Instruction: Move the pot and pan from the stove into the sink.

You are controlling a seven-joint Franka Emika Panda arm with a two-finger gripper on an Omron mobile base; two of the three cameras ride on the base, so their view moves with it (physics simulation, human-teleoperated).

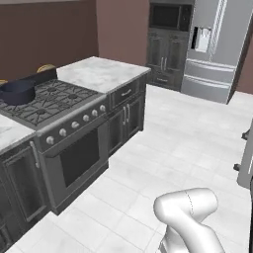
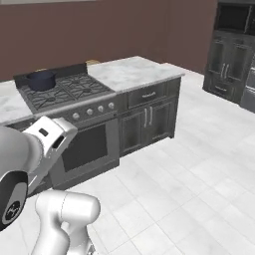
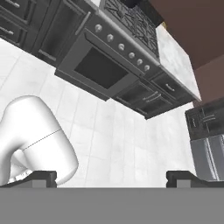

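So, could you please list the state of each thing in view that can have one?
Deep dark blue-grey pot: upright on the stove's back left burner, untouched.
Dark grey gas stove: oven door shut, no flame visible.
Dark cabinet doors and drawer: shut.
Steel fridge: doors shut.
Robot's hand: open, holding nothing, away from the stove.

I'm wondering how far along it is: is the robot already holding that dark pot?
No: the pot sits on the stove at its back left corner, well away from the arm, with nothing touching it.
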